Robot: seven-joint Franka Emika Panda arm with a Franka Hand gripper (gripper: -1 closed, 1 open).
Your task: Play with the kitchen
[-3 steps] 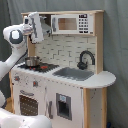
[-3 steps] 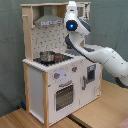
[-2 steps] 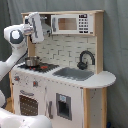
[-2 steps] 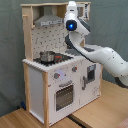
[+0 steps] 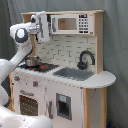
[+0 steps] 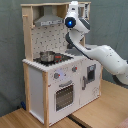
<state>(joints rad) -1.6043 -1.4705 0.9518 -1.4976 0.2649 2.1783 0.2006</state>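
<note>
Moved a little sideways since a second ago | my gripper at 10 o'clock by the kitchen hood | fingers: can't tell | pot untouched, play barely started

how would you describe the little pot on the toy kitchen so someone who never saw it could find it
Start at the kitchen, the tall white and light-wood toy unit, and go to its countertop. On the stove end, under the grey hood, sits a small shiny metal pot. It is the only loose, silvery item there; the sink and black faucet at the other end are built in.
</note>
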